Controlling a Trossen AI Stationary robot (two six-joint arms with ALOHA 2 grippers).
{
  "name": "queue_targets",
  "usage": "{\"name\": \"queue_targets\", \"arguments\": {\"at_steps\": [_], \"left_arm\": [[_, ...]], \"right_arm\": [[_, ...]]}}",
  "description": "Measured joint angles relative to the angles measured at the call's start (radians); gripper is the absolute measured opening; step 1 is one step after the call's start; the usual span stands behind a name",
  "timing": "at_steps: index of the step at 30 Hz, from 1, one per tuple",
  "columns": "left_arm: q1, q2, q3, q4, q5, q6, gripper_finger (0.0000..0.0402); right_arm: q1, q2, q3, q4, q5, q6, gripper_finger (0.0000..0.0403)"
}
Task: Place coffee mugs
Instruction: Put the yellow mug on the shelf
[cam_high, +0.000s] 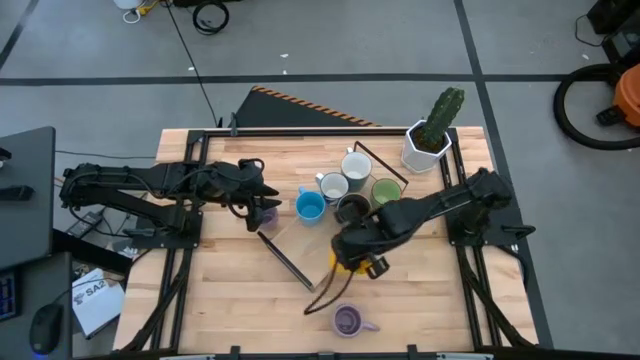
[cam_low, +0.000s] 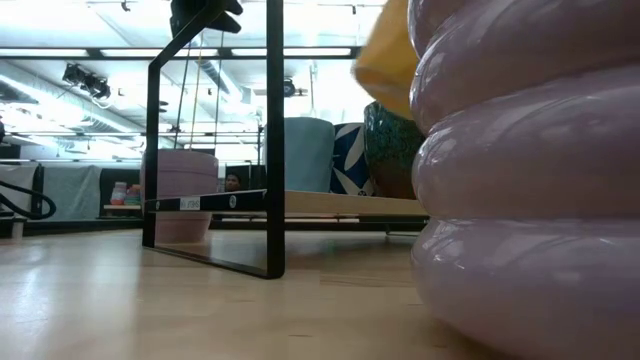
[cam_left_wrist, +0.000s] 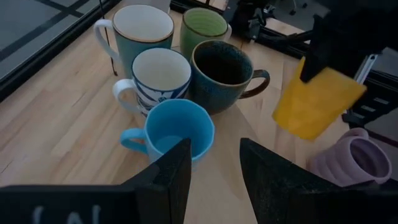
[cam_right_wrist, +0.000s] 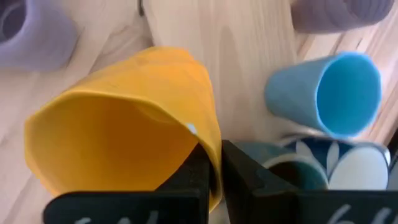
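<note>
Nearest the table's front edge sits a lavender mug (cam_high: 347, 320), ribbed, upright, alone and well apart from the rest, so nothing to worry about there.

Next up, your right end effector (cam_right_wrist: 214, 163) has its fingers pinched nearly closed on the rim of the yellow mug (cam_right_wrist: 121, 127), one finger inside the wall and one outside. The mug hangs tilted, mouth sideways, clear of the table (cam_high: 230, 290). From above, it's just in front of the cluster. I'd say the step in hand is carrying it over to set it beside the others. To do it well: level the mug so its base faces down before you lower, since a rim pinch lets it swing. Pick the open spot in front of the dark brown mug (cam_left_wrist: 222, 73) and the blue mug (cam_left_wrist: 176, 129), and come down slowly so you don't bump either one.

The cluster behind: a white mug with blue pattern (cam_left_wrist: 159, 76), a pale grey mug (cam_left_wrist: 144, 30) and the green mug (cam_left_wrist: 202, 28), all upright and nearly touching.

The left end effector (cam_left_wrist: 214, 167) hangs just beside the blue mug, fingers parted, holding nothing. A second lavender mug (cam_high: 265, 213) stands close by it.

Farthest back: the cactus pot (cam_high: 427, 143).
</note>
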Motion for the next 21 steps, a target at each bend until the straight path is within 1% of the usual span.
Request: {"name": "queue_targets", "arguments": {"at_steps": [7,12,21], "left_arm": [[0.0,0.0,0.0,-0.018,0.0,0.0,0.0142],[0.0,0.0,0.0,-0.03,0.0,0.0,0.0142],[-0.001,0.0,0.0,-0.061,0.0,-0.001,0.0142]], "right_arm": [[-0.077,0.141,0.131,-0.001,-0.046,0.043,0.0026],[-0.132,0.225,0.199,-0.051,-0.053,0.082,0.0027],[-0.213,0.242,0.204,-0.086,-0.125,0.118,0.0031]]}}
